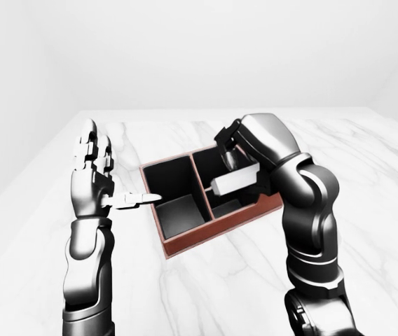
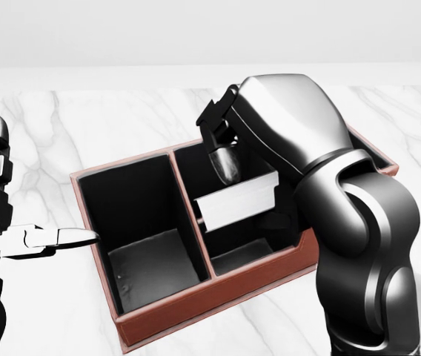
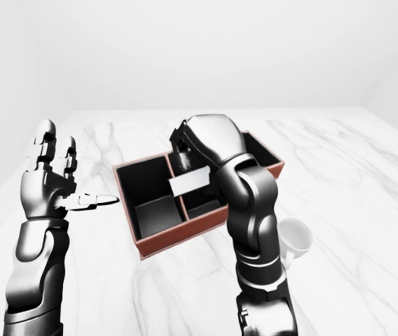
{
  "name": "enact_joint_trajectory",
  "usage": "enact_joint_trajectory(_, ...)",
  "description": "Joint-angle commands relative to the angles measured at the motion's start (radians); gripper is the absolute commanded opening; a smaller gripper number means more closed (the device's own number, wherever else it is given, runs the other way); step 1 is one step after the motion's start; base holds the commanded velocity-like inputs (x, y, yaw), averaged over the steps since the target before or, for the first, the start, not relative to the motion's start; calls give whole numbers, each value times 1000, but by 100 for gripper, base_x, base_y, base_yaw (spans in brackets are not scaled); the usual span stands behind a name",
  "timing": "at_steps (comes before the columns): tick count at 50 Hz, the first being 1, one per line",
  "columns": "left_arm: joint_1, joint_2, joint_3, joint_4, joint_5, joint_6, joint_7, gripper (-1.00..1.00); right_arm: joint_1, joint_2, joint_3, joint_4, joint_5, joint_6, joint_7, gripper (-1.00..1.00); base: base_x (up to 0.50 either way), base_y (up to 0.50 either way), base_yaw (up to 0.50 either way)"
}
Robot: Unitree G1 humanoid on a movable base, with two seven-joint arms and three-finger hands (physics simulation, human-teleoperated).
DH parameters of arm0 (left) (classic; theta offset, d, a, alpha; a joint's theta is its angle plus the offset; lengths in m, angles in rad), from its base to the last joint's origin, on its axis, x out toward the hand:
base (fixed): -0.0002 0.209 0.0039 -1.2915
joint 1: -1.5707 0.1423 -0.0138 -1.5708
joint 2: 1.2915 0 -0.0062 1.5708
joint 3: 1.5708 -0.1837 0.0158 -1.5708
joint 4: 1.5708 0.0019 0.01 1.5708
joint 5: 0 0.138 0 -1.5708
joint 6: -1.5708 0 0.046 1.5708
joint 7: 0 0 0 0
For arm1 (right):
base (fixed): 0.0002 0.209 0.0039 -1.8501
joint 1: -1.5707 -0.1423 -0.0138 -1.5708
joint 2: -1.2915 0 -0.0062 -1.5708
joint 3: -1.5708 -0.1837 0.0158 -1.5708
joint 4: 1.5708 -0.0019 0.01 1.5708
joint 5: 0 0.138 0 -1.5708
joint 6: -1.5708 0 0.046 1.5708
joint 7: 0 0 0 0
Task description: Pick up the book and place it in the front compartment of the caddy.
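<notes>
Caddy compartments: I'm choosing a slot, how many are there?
4 show: the caddy has one large at head-view left, two stacked mid, one top right mostly behind the right hand; more may hide.

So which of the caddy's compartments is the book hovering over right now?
The small one at the bottom middle of the head view: the book, gripped by the right hand, hangs above it; the caddy's large left compartment stands apart.

White marble table (image 1: pixel 367 231), grey veining. On it: red-brown caddy (image 2: pixel 196 308) with black compartments; white mug (image 3: pixel 294 238) near the right-eye view's lower right.
</notes>
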Motion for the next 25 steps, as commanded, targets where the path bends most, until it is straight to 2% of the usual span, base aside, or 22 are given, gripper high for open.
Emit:
enact_joint_trajectory(1, -3, 1, 1, 4, -2, 0, 1, 100, -90, -12, -13, 95, 16, 0, 0, -100, 0, 0, 0)
enact_joint_trajectory(25, 1, 1, 0, 1, -1, 0, 3, 100, -207, -24, -15, 182, 43, 0, 0, -100, 0, 0, 0)
